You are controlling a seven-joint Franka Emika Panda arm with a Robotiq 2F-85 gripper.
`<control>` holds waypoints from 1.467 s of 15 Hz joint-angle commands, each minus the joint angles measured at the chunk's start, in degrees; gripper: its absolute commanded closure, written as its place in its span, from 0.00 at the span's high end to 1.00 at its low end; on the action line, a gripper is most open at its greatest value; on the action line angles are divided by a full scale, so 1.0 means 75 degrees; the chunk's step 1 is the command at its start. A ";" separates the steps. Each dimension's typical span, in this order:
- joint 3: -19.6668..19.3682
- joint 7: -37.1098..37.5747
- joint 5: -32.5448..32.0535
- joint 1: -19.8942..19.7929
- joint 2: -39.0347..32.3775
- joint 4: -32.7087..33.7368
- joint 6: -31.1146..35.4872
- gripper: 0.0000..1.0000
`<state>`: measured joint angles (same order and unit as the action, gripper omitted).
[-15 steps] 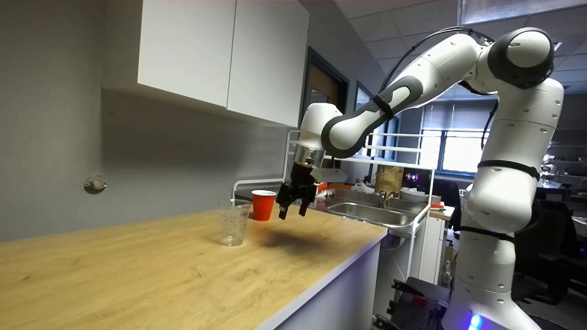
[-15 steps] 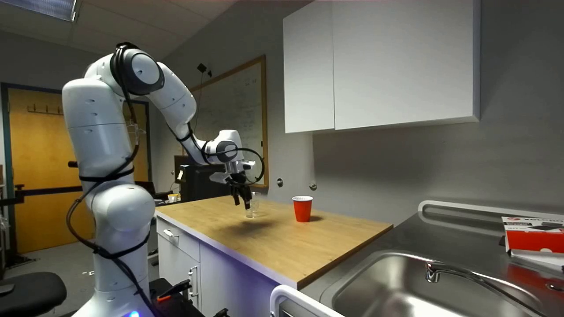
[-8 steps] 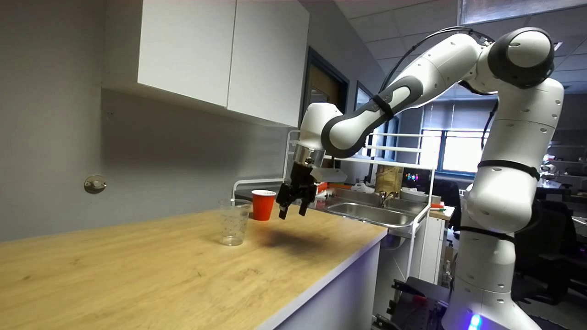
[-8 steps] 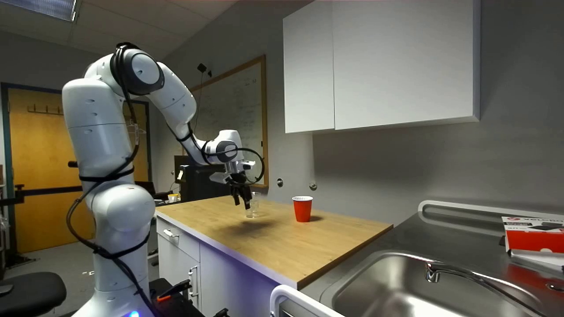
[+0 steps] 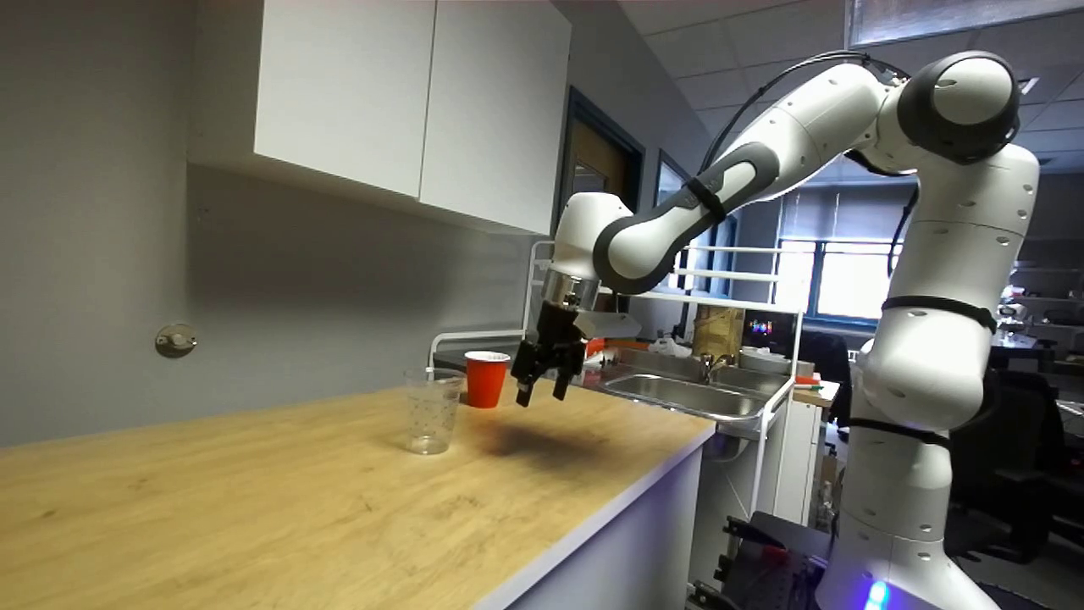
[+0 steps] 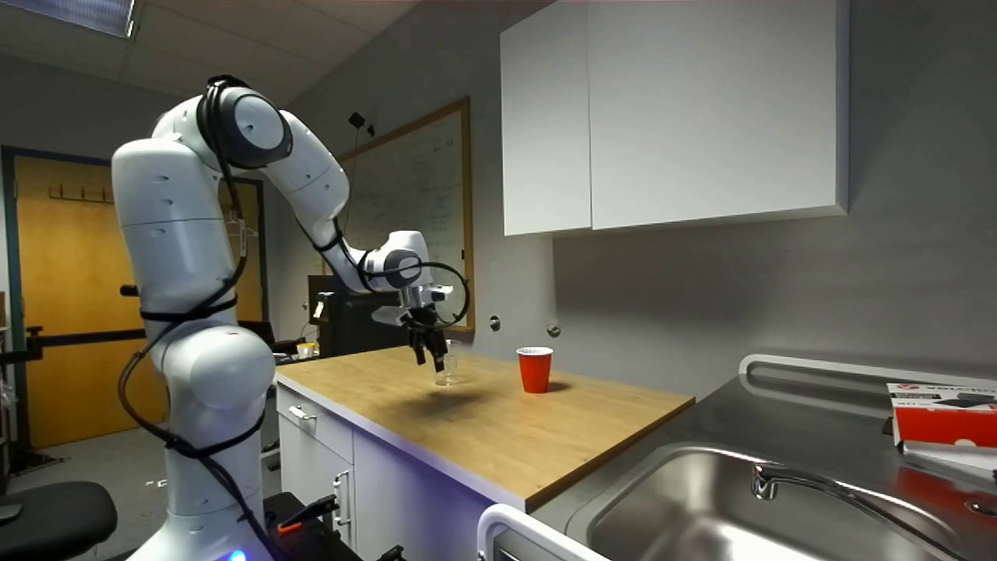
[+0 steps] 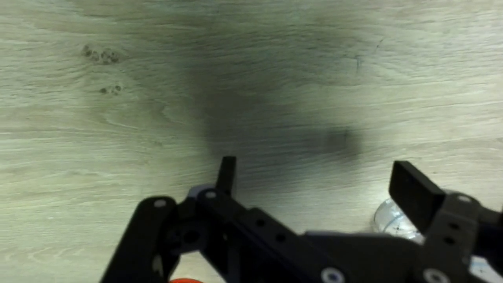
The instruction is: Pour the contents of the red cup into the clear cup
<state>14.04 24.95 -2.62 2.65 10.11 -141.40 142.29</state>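
Nearest me the wooden counter stretches along the wall; on it the clear cup stands upright, speckled; past that the hand hovers over the counter, its fingers spread wide apart; beyond, the red cup stands upright too, nearer the wall, apart from the clear one; farther back, a steel sink, then a bright window

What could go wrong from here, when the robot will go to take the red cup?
The clear cup could be knocked over: in the wrist view it shows partly behind a finger of the open gripper.

The grasp might miss: the red cup barely enters that view.

A bump may spill something: the red cup's contents are not visible.
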 commanded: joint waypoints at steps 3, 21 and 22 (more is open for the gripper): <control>-0.0206 0.0338 -0.0913 -0.0101 -0.0045 0.0620 -0.0162 1.00; -0.1445 0.0405 -0.1711 -0.0524 -0.2140 0.4385 -0.0388 1.00; -0.1546 0.0408 -0.1683 -0.0504 -0.2359 0.4560 -0.0466 1.00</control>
<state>4.48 29.39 -16.87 -2.00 -2.00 -113.41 141.46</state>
